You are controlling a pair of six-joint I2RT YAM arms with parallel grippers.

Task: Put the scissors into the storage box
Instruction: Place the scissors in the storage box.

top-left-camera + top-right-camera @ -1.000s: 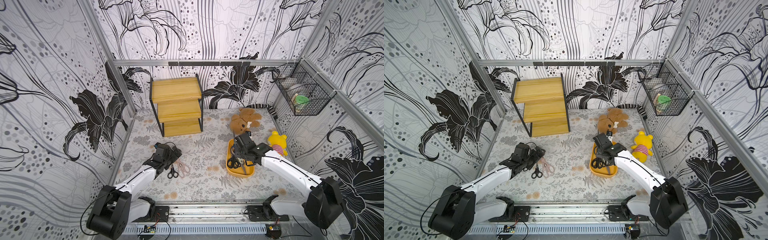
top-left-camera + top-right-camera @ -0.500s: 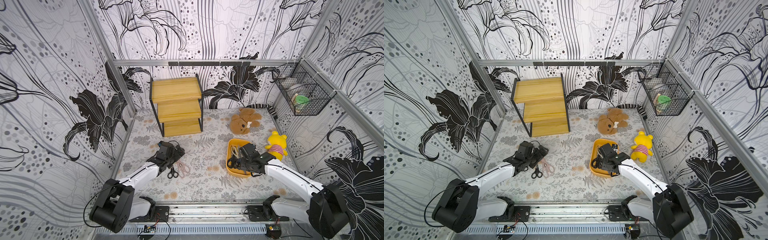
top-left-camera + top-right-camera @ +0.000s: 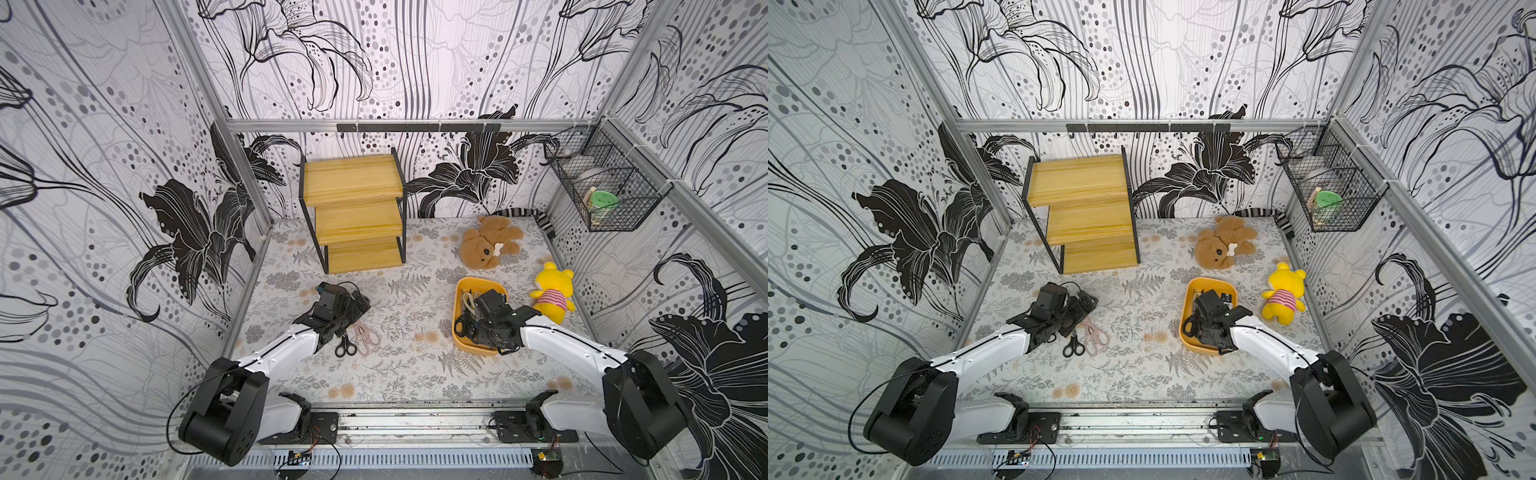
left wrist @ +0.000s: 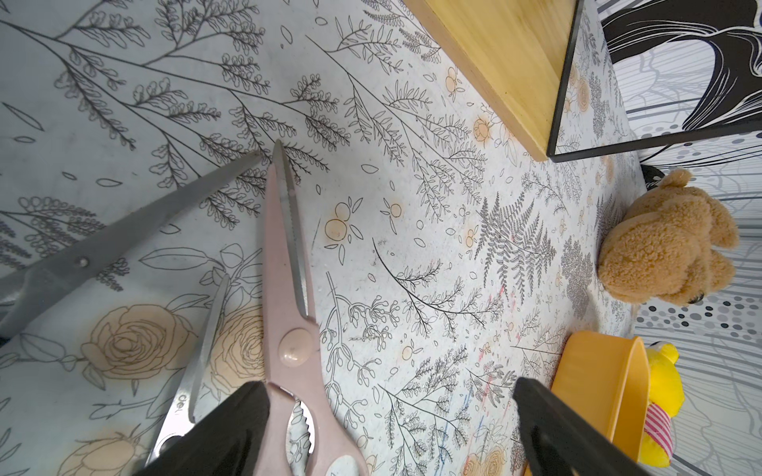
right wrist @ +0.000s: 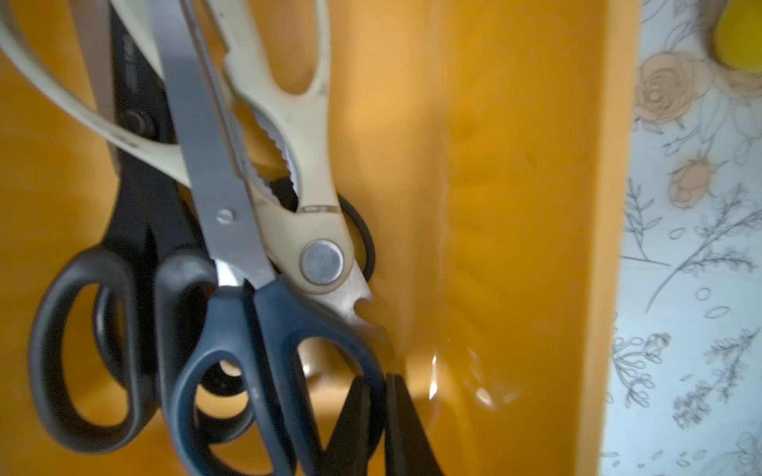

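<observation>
The yellow-orange storage box [image 3: 482,281] [image 3: 1208,281] sits on the mat at the right. It holds cream shears [image 5: 297,123], a black-handled pair [image 5: 82,329] and blue-handled scissors [image 5: 255,329]. My right gripper [image 5: 377,379] [image 3: 484,328] reaches down into the box, shut on the blue handle's loop. At the left, pale pink scissors [image 4: 288,288] [image 3: 365,334], a small black-handled pair [image 3: 345,347] [image 3: 1073,347] and a long grey-bladed pair [image 4: 103,247] lie on the mat. My left gripper [image 4: 389,385] [image 3: 357,307] hangs open over them, one finger beside the pink handle.
A tiered wooden shelf [image 3: 357,216] stands at the back. A brown teddy [image 3: 486,245] lies behind the box and a yellow plush [image 3: 552,291] to its right. A black wire basket [image 3: 602,195] hangs on the right wall.
My right gripper has come down into the box with the blue-handled scissors, which now rest on the other pairs. The left gripper has stayed almost still over the scissors on the mat.
</observation>
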